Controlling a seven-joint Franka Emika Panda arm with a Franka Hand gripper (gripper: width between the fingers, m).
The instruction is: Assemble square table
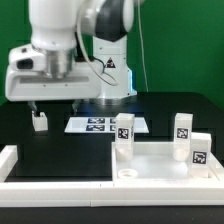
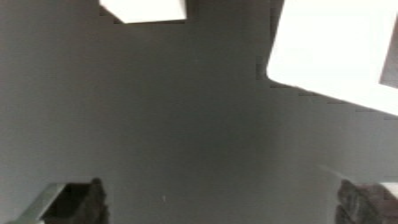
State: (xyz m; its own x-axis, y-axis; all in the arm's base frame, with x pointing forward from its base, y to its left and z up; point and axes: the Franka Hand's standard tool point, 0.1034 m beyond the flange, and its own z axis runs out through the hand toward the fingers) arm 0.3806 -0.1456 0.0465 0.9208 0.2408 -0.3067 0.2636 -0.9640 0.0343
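Note:
The square table top, a white tray with a raised rim, lies at the exterior view's right. Three white tagged legs stand upright on it: one at its left corner, one at the back and one at the right. A fourth leg stands loose on the black table at the left and also shows in the wrist view. My gripper hangs just above and beside that loose leg. In the wrist view the gripper is open and empty, with only dark table between the fingertips.
The marker board lies behind the table top, and its edge shows in the wrist view. A long low white border rail runs along the front and the left side. The robot base stands at the back.

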